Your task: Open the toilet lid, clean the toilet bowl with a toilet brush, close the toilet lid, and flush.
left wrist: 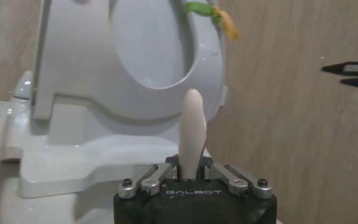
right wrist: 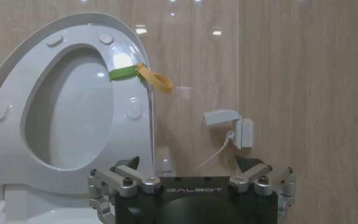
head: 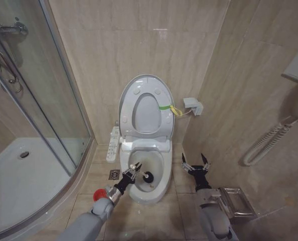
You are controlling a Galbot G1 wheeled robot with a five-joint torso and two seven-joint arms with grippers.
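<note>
"GALBOT" on both end effector (left wrist: 191, 179) housings.

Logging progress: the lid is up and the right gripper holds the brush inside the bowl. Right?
Wrong arm. The head view shows the left gripper holding the toilet brush in the toilet bowl; the right gripper hangs open beside it. The toilet lid is up.

We see the toilet lid (head: 145, 108) standing upright against the back wall at the frame's centre, leaving the toilet bowl (head: 157, 175) open from above. Our left gripper (head: 132, 173) and the toilet brush (head: 147, 176) it holds occupy the bowl's lower left part; the rest of the opening is free. Our right gripper (head: 196, 163), fingers spread, hangs over bare floor between the bowl and the right wall. A glass shower screen (head: 43, 100) closes off the left. A metal rack (head: 234, 202) sits at lower right.
</note>
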